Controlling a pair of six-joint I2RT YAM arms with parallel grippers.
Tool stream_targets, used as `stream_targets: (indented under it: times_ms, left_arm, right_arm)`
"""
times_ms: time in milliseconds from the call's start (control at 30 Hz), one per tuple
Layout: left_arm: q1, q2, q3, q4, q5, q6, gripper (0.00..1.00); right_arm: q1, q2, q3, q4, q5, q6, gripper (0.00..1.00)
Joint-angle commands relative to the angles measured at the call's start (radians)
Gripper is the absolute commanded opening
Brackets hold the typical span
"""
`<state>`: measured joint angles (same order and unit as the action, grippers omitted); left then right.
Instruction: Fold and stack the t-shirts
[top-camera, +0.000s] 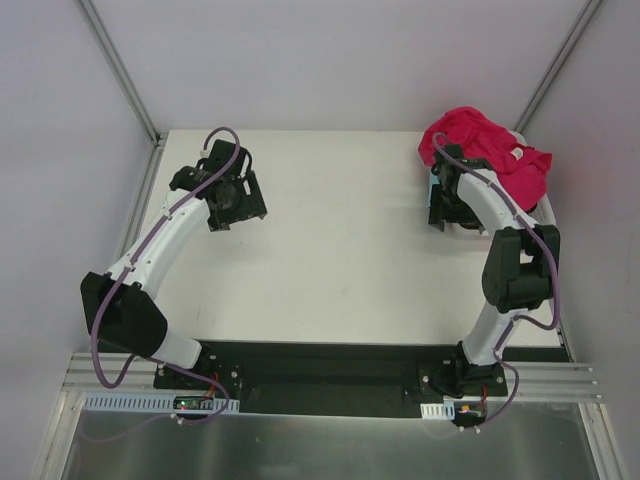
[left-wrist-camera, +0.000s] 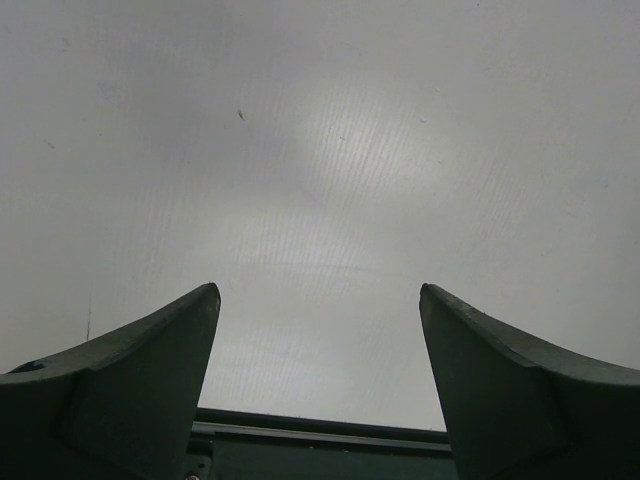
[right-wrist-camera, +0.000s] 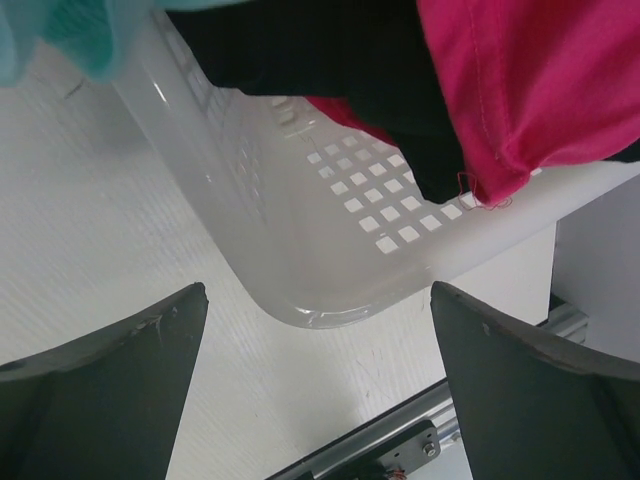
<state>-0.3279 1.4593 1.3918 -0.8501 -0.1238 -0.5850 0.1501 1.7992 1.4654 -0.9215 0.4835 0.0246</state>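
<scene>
Several t-shirts fill the basket; left hand and right hand spread empty.

You are looking at two arms and two grippers, the left gripper and the right gripper. You are seeing one table, one white basket and three t-shirts: one pink t-shirt, one black t-shirt, one teal t-shirt.

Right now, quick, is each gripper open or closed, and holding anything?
Left gripper: open, holding nothing.
Right gripper: open, holding nothing, close to the white basket.
</scene>
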Motion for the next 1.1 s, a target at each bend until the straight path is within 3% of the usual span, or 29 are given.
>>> stream_targets:
  times_ms: [0, 533, 833, 1067]
  left_arm:
    - [-0.010, 0.012, 0.004, -0.001, -0.020, -0.013, 0.81]
    - [-0.013, 0.027, 0.007, -0.001, -0.039, -0.003, 0.81]
    - [-0.013, 0.003, -0.010, -0.001, -0.025, -0.022, 0.81]
    - [-0.016, -0.013, -0.027, 0.000, -0.031, -0.026, 0.82]
  right_arm:
    - [-0.001, 0.014, 0.087, 0.021, -0.014, -0.018, 0.98]
    - [-0.001, 0.106, 0.214, -0.014, -0.069, -0.015, 0.99]
    - [0.022, -0.107, 0.167, -0.120, -0.066, 0.034, 0.99]
    - [0.040, -0.265, 0.007, -0.140, -0.059, 0.089, 0.97]
